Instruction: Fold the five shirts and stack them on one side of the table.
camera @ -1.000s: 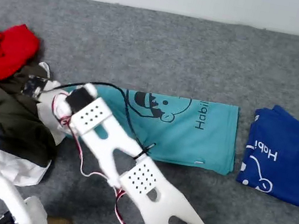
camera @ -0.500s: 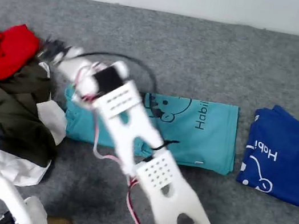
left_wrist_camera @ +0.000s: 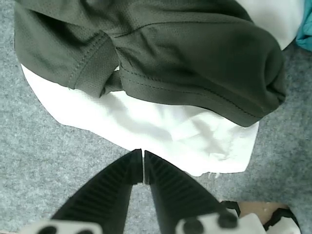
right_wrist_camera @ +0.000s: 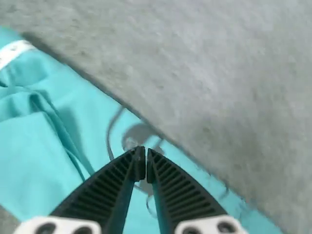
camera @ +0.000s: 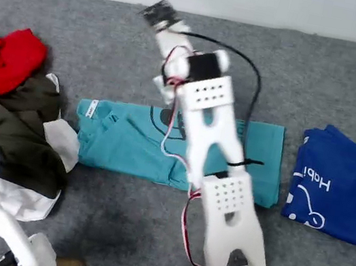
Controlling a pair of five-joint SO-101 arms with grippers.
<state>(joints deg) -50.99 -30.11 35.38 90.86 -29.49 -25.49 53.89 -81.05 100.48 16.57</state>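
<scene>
Hanging at the near left of the table (camera: 81,212), the left gripper (left_wrist_camera: 143,155) keeps its fingers pressed together by the edge of the white shirt (left_wrist_camera: 161,131), which lies under the dark olive shirt (left_wrist_camera: 170,53). Farther in, the teal shirt (camera: 128,141) lies flat mid-table, with the right gripper (right_wrist_camera: 142,152) over its far edge, fingers likewise pressed together. The folded blue shirt (camera: 341,186) sits at the right, and the red shirt (camera: 1,57) is bunched far left.
</scene>
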